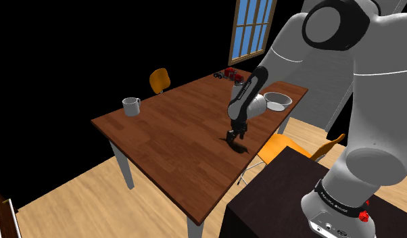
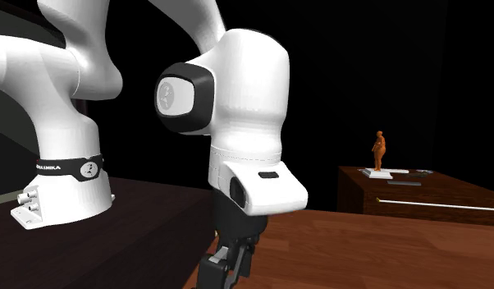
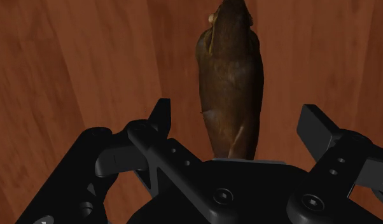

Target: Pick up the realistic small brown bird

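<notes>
A small brown bird (image 3: pixel 231 83) lies on the brown wooden table (image 3: pixel 76 70), stretching away from the hand. My black gripper (image 3: pixel 238 118) is open, with one finger (image 3: pixel 161 114) on each side of the bird's tail end and a gap between each finger and the bird. In the shoulder view the gripper (image 1: pixel 234 135) is down at the table (image 1: pixel 161 135), near the edge closest to the stand. The second exterior view catches the gripper (image 2: pixel 225 267) at its bottom edge, under the white wrist.
On the table are a metal cup (image 1: pixel 131 106) at the far left corner, a white bowl (image 1: pixel 276 101) and a red toy truck (image 1: pixel 230 73) at the far end. Orange chairs (image 1: pixel 159 80) (image 1: pixel 283 145) stand beside the table. An orange figurine (image 2: pixel 379 152) tops a dark cabinet.
</notes>
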Action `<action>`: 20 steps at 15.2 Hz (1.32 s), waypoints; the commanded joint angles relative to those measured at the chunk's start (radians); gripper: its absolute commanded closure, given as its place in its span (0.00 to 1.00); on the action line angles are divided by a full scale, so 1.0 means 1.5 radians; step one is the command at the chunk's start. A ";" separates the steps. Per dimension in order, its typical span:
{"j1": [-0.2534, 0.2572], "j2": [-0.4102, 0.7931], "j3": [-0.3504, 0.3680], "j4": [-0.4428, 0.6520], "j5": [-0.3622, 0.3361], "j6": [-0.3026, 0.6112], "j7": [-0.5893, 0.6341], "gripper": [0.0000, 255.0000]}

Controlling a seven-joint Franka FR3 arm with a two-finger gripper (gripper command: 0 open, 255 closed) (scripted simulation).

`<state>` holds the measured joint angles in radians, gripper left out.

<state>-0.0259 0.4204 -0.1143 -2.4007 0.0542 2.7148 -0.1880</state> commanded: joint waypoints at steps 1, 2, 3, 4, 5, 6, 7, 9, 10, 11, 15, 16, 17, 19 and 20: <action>-0.003 0.020 0.003 0.007 0.004 0.013 -0.003 0.00; -0.004 0.030 0.005 0.010 0.005 0.021 -0.004 0.00; -0.006 0.040 0.007 0.013 0.007 0.028 -0.005 0.00; -0.007 0.046 0.008 0.015 0.008 0.032 -0.006 0.00; -0.007 0.046 0.008 0.015 0.008 0.032 -0.006 0.00; -0.007 0.046 0.008 0.015 0.008 0.031 -0.006 1.00; -0.007 0.045 0.008 0.014 0.008 0.031 -0.006 1.00; -0.007 0.045 0.008 0.014 0.008 0.031 -0.006 1.00; -0.007 0.046 0.008 0.015 0.008 0.031 -0.006 1.00; -0.007 0.045 0.008 0.015 0.008 0.031 -0.006 1.00; -0.007 0.046 0.008 0.015 0.008 0.032 -0.006 1.00; -0.005 0.036 0.006 0.012 0.006 0.025 -0.005 1.00; -0.004 0.026 0.004 0.009 0.005 0.017 -0.004 1.00; -0.001 0.006 0.001 0.003 0.001 0.003 -0.001 1.00; 0.000 -0.004 -0.001 0.001 -0.001 -0.005 0.000 1.00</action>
<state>-0.0280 0.4320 -0.1128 -2.3924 0.0562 2.7185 -0.1904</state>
